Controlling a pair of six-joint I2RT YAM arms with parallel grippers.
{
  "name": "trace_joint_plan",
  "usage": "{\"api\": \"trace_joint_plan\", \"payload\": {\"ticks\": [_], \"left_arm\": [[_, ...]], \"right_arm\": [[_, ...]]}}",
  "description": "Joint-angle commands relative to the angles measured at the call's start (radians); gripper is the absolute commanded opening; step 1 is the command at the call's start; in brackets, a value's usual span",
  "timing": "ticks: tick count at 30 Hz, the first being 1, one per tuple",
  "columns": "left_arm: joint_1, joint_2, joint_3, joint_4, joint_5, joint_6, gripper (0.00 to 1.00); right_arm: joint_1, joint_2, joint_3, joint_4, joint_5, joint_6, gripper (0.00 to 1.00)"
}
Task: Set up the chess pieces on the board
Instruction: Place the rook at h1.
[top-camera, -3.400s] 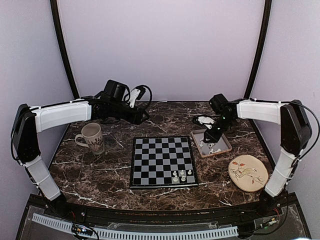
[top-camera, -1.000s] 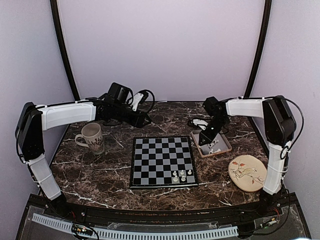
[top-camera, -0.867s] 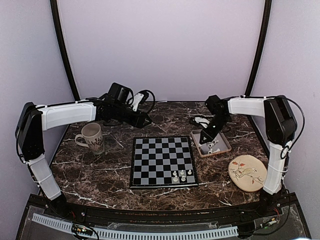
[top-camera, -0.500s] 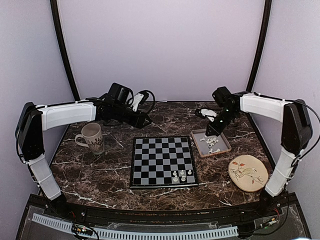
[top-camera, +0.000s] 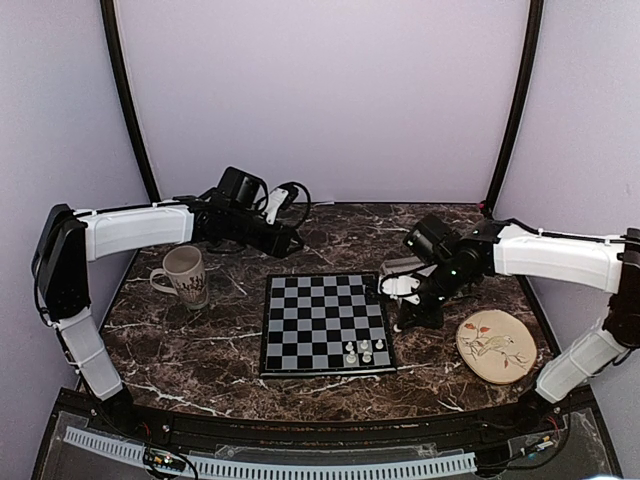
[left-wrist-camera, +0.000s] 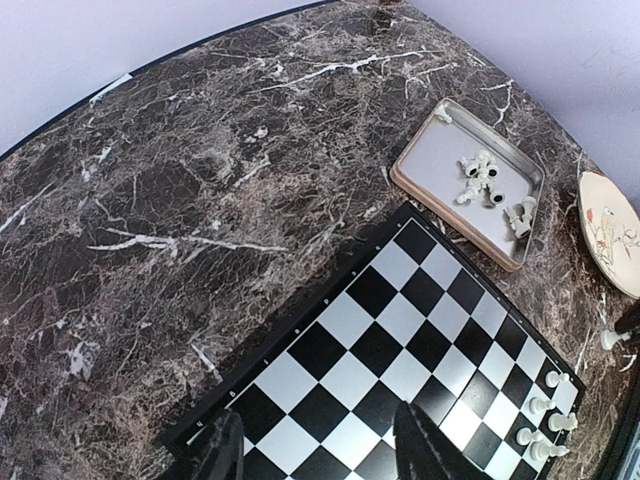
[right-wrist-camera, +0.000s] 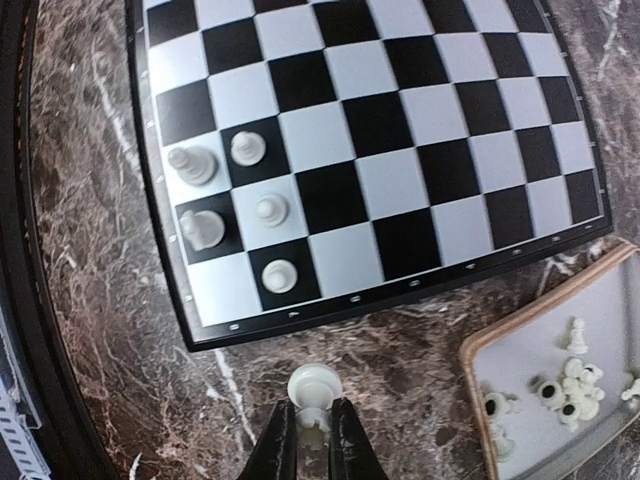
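The black and light-grey board (top-camera: 323, 322) lies mid-table, and several white chess pieces (top-camera: 362, 350) stand in its near right corner. My right gripper (top-camera: 408, 316) hangs beside the board's right edge. In the right wrist view it (right-wrist-camera: 314, 420) is shut on a white chess piece (right-wrist-camera: 313, 390) above the marble, just off the board's rim (right-wrist-camera: 330, 310). More pieces (right-wrist-camera: 565, 385) lie in the tray (right-wrist-camera: 480, 365). My left gripper (top-camera: 292, 238) hovers behind the board's far left corner. The left wrist view shows it (left-wrist-camera: 320, 450) open and holding nothing.
A cream mug (top-camera: 183, 275) stands left of the board. A round plate with a bird drawing (top-camera: 493, 345) lies at the near right. The grey tray (left-wrist-camera: 425, 150) sits beyond the board's right side, mostly hidden by the right arm in the top view.
My right gripper has left the tray and swung toward the near side, down to the board's right edge, carrying a white piece. The left arm has sunk slightly.
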Motion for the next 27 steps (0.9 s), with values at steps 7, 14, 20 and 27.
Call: {"api": "trace_joint_plan", "payload": {"ticks": [7, 14, 20, 27], "left_arm": [[-0.005, 0.002, 0.03, -0.014, 0.018, -0.006, 0.53], [-0.005, 0.0, 0.032, -0.017, 0.016, -0.004, 0.53], [-0.007, -0.002, 0.033, -0.02, 0.016, -0.002, 0.53], [-0.008, -0.001, 0.033, -0.021, 0.018, -0.001, 0.53]], "right_arm": [[0.162, -0.018, -0.082, -0.008, 0.005, -0.03, 0.09], [0.205, 0.073, -0.036, 0.014, 0.045, -0.022, 0.09], [0.208, 0.153, -0.001, 0.03, 0.094, -0.003, 0.09], [0.208, 0.194, 0.025, 0.035, 0.092, 0.002, 0.1]]}}
